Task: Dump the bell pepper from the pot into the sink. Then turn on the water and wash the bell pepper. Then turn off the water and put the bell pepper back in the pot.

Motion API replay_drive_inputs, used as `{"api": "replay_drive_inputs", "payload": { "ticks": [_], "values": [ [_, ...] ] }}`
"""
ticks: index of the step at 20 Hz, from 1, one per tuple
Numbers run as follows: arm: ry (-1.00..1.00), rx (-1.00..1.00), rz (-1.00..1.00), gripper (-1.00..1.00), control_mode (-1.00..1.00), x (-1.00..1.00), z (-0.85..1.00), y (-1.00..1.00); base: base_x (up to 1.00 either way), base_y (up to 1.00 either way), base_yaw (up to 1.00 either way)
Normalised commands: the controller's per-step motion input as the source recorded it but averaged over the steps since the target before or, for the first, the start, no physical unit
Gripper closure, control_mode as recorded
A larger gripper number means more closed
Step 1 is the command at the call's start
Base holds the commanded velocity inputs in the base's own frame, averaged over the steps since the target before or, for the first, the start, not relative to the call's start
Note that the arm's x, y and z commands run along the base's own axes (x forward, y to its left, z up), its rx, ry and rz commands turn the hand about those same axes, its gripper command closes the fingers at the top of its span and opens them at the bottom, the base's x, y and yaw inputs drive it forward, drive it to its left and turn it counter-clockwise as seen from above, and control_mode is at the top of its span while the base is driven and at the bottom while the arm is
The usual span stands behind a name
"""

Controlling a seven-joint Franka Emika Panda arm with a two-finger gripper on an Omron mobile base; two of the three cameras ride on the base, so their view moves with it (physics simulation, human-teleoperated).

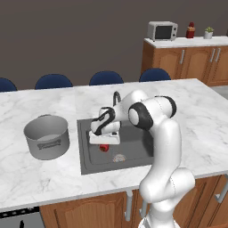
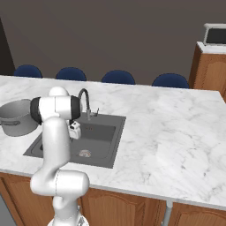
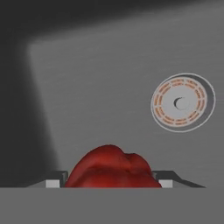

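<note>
Your gripper (image 3: 107,183) has its jaws closed on either side of the bell pepper (image 3: 109,168), which is held at six o'clock above the sink (image 3: 100,87) floor, drain (image 3: 183,102) at two o'clock; visibly clamped.

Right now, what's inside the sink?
The bell pepper is held above the sink floor, in the gripper, between its fingers in the hand view. The pale round drain sits beside it. The hand covers the pepper's top; no water visible.
</note>
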Motion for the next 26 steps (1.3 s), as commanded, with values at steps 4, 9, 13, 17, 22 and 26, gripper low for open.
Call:
{"api": "replay_drive_inputs", "payload": {
  "ticks": [4, 9, 13, 17, 22, 26],
  "values": [
    [-0.09, 0.0, 0.0, 1.0, -1.0, 0.0, 0.29, 0.0, 0.0, 0.0, 0.0],
    [-0.08, 0.0, 0.0, 1.0, -1.0, 0.0, 0.27, 0.0, 0.0, 0.0, 0.0],
    [-0.08, 0.0, 0.0, 1.0, -1.0, 0.0, 0.3, 0.0, 0.0, 0.0, 0.0],
    [-0.07, 0.0, 0.0, 1.0, -1.0, 0.0, 0.32, 0.0, 0.0, 0.0, 0.0],
    [-0.08, 0.0, 0.0, 1.0, -1.0, 0.0, 0.32, 0.0, 0.0, 0.0, 0.0],
    [-0.08, 0.0, 0.0, 1.0, -1.0, -0.03, 0.33, 0.0, 0.0, 0.0, 0.0]
  ]
}}
